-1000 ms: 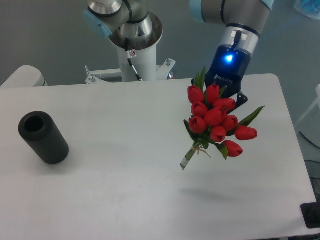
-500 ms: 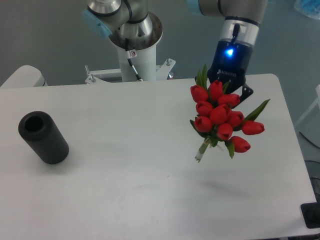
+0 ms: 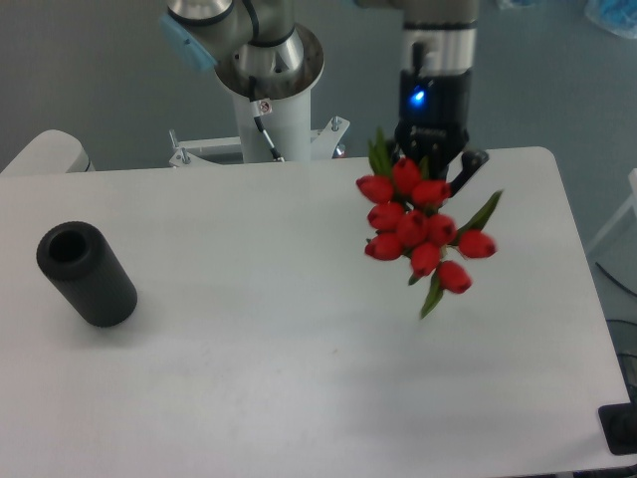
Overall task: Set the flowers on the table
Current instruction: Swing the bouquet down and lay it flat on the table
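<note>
The flowers (image 3: 418, 227), a bunch of red tulips with green leaves, hang in the air above the right half of the white table (image 3: 259, 329). My gripper (image 3: 430, 169) is shut on the bunch from behind and above; its fingertips are hidden by the blooms. The blooms face the camera and the stems are mostly hidden behind them; one green leaf tip (image 3: 430, 299) points down. The bunch does not touch the tabletop.
A black cylinder (image 3: 87, 275) stands upright at the table's left. The arm's white base column (image 3: 267, 100) stands behind the far edge. A dark object (image 3: 622, 428) sits off the table's front right corner.
The gripper has swung left and turned more upright, carrying the bunch with it. The stems, earlier pointing down-left toward the camera, have rotated out of sight behind the blooms.
</note>
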